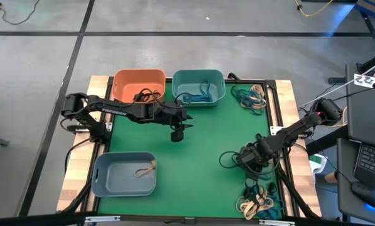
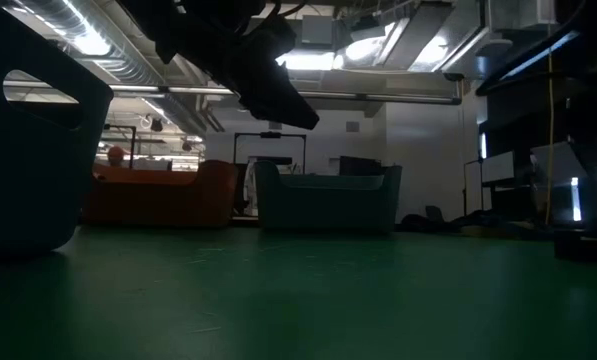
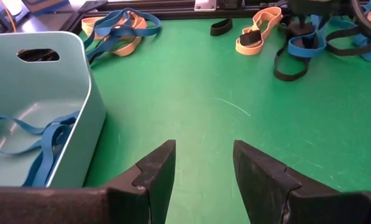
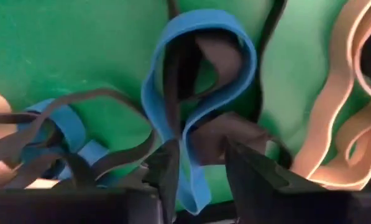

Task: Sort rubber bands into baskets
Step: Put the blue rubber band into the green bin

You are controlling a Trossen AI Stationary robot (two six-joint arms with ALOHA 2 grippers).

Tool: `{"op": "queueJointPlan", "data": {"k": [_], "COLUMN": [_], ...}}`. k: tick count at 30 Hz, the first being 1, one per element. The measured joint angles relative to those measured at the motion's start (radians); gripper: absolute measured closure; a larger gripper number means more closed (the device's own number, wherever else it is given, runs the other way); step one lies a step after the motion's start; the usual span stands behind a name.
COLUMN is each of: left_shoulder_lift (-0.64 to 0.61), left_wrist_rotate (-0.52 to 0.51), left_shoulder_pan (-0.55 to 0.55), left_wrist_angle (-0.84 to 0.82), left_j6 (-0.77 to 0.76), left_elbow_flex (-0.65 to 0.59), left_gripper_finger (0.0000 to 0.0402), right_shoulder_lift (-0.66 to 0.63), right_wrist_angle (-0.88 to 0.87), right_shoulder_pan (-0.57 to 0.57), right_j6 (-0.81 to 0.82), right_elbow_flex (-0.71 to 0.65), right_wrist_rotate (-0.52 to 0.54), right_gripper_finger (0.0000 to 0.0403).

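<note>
Rubber bands: thin flat loops in blue, tan and black. One pile [image 1: 252, 95] lies in the upper right of the high view, a second pile [image 1: 260, 199] in the lower right; they are too tangled to count.
Baskets: three shallow tubs – the orange basket [image 1: 139, 81] at upper centre with dark bands inside, the teal basket [image 1: 198, 85] just right of it with blue bands inside, the grey-blue basket [image 1: 124, 173] at lower left with one tan band [image 1: 145, 168] inside.
Left gripper [image 1: 178, 132]: the arm reaches from the left edge across the green mat [image 1: 200, 150] and ends below the gap between the orange and teal baskets. In the left wrist view its fingers [image 3: 155, 173] stand apart with nothing between them – released.
Right gripper [image 4: 199, 163]: low in the right part of the high view, above a tangle of bands. In the right wrist view a blue band [image 4: 197, 81] and black bands lie between and around the fingers; I cannot tell whether it grips them.
</note>
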Motion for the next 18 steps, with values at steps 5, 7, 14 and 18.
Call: {"op": "queueJointPlan", "data": {"k": [5,7,14,18], "left_shoulder_lift": [0.0,0.0,0.0,0.0], "left_wrist_rotate": [0.0,0.0,0.0,0.0], "left_shoulder_pan": [0.0,0.0,0.006,0.006], "left_wrist_angle": [0.004,0.003,0.005,0.005], "left_j6": [0.0,0.0,0.0,0.004], "left_elbow_flex": [0.0,0.0,0.0,0.0], "left_gripper_finger": [0.0243,0.0243,0.0243,0.0243], "right_shoulder_lift": [0.0,0.0,0.0,0.0], "right_wrist_angle": [-0.012,-0.006,-0.036,-0.015], "right_shoulder_pan": [0.0,0.0,0.0,0.001], "right_j6": [-0.005,-0.005,0.015,0.041], "right_elbow_flex": [0.0,0.0,0.024,0.054], "right_wrist_rotate": [0.096,0.103,-0.104,-0.031], "right_gripper_finger": [0.0265,0.0265,0.0265,0.0265]}}
